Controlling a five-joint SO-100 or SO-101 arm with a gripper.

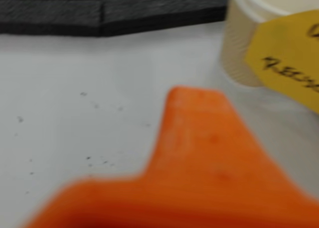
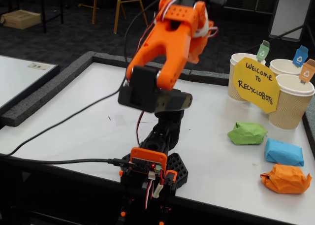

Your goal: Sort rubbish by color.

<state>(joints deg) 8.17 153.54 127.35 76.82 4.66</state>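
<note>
Wads: green, blue, orange. Cups ribbed beige w/ green, blue, orange tags. Sign yellow, black lettering. Arm orange w/ black motors; claw orange. Table white, dark grey foam edging.

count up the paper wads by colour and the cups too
green wad: 1
blue wad: 1
orange wad: 1
paper cups: 3
total: 6
</note>
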